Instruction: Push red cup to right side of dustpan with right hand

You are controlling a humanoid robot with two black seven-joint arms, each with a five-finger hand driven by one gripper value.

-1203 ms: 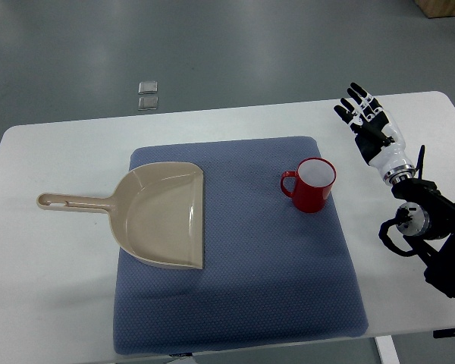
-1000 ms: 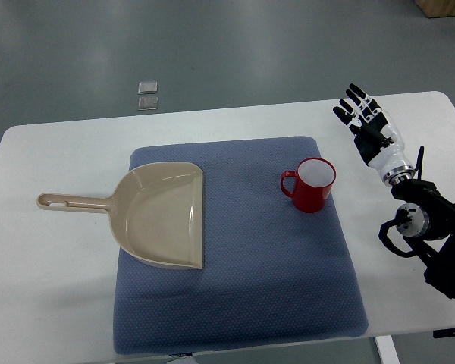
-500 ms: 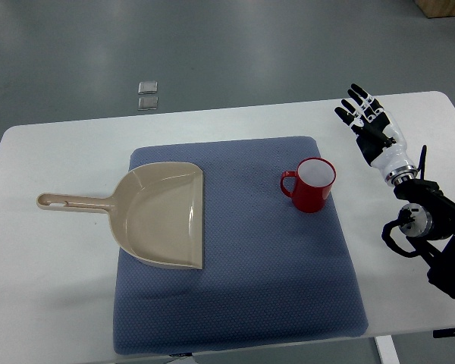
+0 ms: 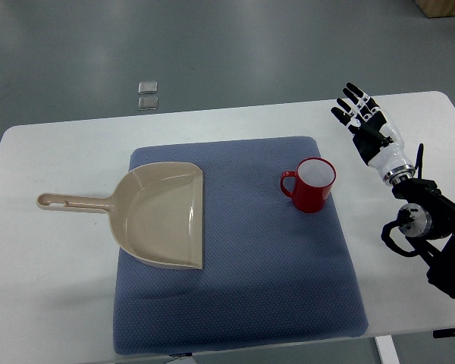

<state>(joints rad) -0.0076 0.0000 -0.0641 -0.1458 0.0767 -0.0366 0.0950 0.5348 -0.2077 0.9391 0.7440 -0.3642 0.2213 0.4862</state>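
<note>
Red cup [image 4: 312, 186] upright on blue mat [image 4: 235, 288], well right of dustpan [image 4: 161, 214], handle toward the pan. Right hand [image 4: 369, 130] over bare white table [image 4: 53, 303], right of and beyond the cup, clear of it. Fingers [image 4: 347, 103] extended, spread, holding nothing.

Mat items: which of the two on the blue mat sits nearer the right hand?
The red cup, upright near the mat's right edge; the beige dustpan lies far over on the left. The right hand touches neither.

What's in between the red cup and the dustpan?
Nothing but bare blue mat. In the top view, the red cup and the dustpan both sit on it, with no object between them.
</note>
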